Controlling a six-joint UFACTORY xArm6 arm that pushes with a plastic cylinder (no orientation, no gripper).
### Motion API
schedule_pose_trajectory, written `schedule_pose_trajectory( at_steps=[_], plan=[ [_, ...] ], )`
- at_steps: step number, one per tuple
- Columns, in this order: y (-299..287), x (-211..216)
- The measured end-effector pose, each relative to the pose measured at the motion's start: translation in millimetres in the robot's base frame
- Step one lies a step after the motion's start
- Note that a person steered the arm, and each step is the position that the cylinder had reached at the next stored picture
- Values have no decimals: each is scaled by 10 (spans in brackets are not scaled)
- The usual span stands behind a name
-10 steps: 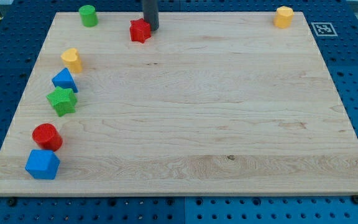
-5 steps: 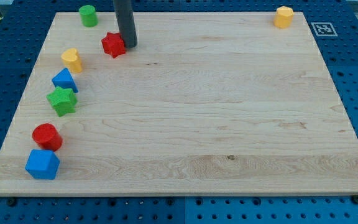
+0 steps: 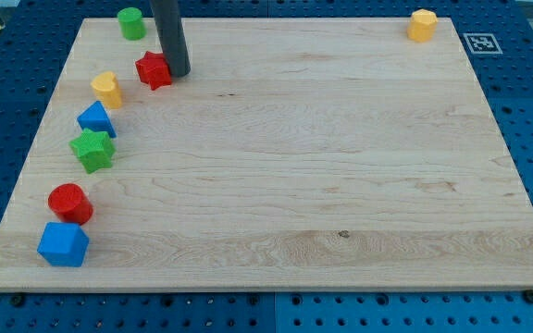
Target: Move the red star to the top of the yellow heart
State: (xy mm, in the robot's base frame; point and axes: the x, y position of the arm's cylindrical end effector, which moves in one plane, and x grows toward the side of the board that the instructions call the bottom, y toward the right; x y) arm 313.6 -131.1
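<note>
Eight blocks lie on the wooden tabletop (image 3: 276,185): two red, two yellow, two green and two blue. The red star (image 3: 154,70) sits near the view's top left, and my tip (image 3: 178,72) touches its right side, the dark rod rising straight up out of the view's top. There is no pincer on this arm, only the rod, so nothing is gripped.

The yellow heart (image 3: 107,89) lies just to the left of the red star and slightly lower, apart from it with a narrow strip of wood between them. A green cylinder (image 3: 131,23) stands above both, near the tabletop's top edge.

Below the yellow heart, a blue triangular block (image 3: 95,119) and a green star (image 3: 92,149) sit close together, seemingly touching. Further down the left edge are a red cylinder (image 3: 69,203) and a blue block (image 3: 63,244) of faceted shape, close together. A second yellow block (image 3: 422,25), hexagonal in outline, stands alone in the top right corner, well apart from the others.
</note>
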Motion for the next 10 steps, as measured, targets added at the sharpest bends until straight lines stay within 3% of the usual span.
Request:
schedule_pose_trajectory(
  at_steps=[6,7,10],
  plan=[
    [-726,-340],
    [-362,-388],
    [3021,-367]
  ],
)
